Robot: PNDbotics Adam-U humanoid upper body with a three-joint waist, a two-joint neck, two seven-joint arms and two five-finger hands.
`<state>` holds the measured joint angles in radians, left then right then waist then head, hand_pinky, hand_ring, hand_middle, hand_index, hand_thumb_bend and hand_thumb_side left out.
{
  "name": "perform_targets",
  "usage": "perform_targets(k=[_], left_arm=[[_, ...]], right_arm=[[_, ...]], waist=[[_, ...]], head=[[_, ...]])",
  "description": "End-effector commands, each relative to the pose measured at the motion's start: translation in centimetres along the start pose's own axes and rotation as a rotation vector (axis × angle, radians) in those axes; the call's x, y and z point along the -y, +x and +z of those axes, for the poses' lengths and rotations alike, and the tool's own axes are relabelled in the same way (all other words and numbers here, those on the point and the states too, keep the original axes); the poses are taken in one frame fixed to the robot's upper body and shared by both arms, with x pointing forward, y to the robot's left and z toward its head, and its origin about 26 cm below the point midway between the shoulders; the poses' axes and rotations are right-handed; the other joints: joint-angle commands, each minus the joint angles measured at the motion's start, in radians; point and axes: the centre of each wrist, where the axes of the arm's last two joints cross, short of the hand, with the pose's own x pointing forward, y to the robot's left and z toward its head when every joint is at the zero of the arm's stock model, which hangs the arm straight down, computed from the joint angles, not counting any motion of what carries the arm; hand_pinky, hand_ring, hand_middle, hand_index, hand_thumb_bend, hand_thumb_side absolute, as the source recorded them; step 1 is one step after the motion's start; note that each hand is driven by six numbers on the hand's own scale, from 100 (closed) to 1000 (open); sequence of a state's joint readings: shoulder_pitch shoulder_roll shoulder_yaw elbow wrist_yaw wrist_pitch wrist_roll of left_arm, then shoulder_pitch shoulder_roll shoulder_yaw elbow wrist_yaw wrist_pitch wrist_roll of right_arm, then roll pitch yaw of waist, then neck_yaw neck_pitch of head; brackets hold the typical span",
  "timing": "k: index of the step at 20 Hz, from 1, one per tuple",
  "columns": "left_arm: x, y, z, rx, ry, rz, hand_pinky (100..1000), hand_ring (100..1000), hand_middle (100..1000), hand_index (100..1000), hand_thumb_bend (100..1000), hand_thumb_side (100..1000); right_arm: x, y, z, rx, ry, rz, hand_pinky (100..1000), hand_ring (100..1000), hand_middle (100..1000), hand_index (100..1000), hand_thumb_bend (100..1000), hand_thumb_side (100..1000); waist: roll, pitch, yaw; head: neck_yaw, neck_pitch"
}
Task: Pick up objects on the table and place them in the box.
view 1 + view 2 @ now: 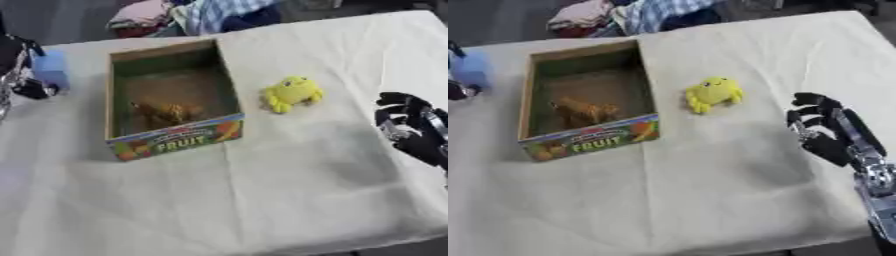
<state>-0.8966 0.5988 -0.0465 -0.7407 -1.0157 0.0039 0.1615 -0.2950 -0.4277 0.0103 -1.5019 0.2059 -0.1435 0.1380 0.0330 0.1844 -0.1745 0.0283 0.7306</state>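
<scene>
A yellow plush toy (293, 93) lies on the cream cloth just right of the open cardboard box (175, 140), whose front reads FRUIT. Inside the box lies an orange-brown toy (164, 113). My right hand (826, 131) hovers to the right of the yellow toy, apart from it, palm toward it, its fingers loosely bent and holding nothing. At the far left edge my left hand (21, 65) is curled around a light blue object (51, 68), left of the box and level with its back wall.
A pile of coloured clothes (188, 15) lies beyond the table's far edge. The cloth-covered table (262, 200) stretches wide in front of the box, and its right edge runs close behind my right hand.
</scene>
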Motion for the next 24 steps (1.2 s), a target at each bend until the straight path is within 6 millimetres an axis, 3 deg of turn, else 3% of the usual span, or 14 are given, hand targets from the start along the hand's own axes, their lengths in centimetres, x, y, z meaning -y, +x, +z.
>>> perform_targets(k=[1, 6, 11, 17, 21, 22, 23, 24], left_arm=[[-3.4, 1.0, -0.9, 0.063, 0.104, 0.045, 544, 344, 272, 331, 407, 100], [-6.2, 5.7, -1.4, 0.22, 0.151, 0.129, 549, 351, 277, 337, 402, 100], [-6.5, 11.8, -1.1, 0.394, 0.109, 0.163, 557, 361, 291, 353, 406, 100], [-3.4, 17.2, -0.3, 0.499, 0.013, 0.166, 570, 386, 323, 387, 427, 100], [-1.0, 19.0, 0.2, 0.508, -0.041, 0.159, 583, 416, 370, 438, 483, 103], [-0.4, 19.3, 0.4, 0.508, -0.054, 0.153, 589, 427, 393, 463, 553, 100], [0.0, 19.4, 0.5, 0.509, -0.065, 0.148, 590, 430, 400, 468, 500, 112], [0.4, 19.5, 0.6, 0.51, -0.077, 0.143, 609, 469, 464, 545, 564, 147]], right_arm=[[0.7, 0.2, 0.0, 0.008, -0.011, 0.012, 668, 764, 767, 874, 147, 530], [0.5, 0.0, 0.2, 0.001, -0.006, 0.008, 668, 764, 767, 874, 146, 528], [0.2, 0.0, 0.2, 0.004, 0.004, 0.004, 669, 764, 767, 875, 146, 528], [0.0, 0.1, 0.0, 0.009, 0.014, 0.001, 670, 764, 767, 875, 144, 530], [-0.1, 0.2, -0.1, 0.016, 0.018, -0.003, 670, 765, 766, 875, 143, 531], [-0.1, 0.2, -0.1, 0.018, 0.02, -0.003, 671, 765, 766, 875, 143, 534], [-0.1, 0.2, -0.2, 0.018, 0.02, -0.003, 671, 765, 766, 875, 143, 531], [-0.1, 0.3, -0.2, 0.019, 0.02, -0.002, 671, 765, 765, 875, 145, 530]], waist=[[-0.002, -0.027, 0.005], [-0.003, -0.047, 0.013], [-0.007, -0.057, 0.013], [-0.011, -0.06, 0.001], [-0.012, -0.058, -0.002], [-0.012, -0.058, -0.003], [-0.013, -0.057, -0.002], [-0.013, -0.057, -0.002]], head=[[-0.003, 0.012], [-0.001, 0.023], [0.005, 0.027], [0.022, 0.026], [0.044, 0.022], [0.049, 0.022], [0.053, 0.022], [0.055, 0.022]])
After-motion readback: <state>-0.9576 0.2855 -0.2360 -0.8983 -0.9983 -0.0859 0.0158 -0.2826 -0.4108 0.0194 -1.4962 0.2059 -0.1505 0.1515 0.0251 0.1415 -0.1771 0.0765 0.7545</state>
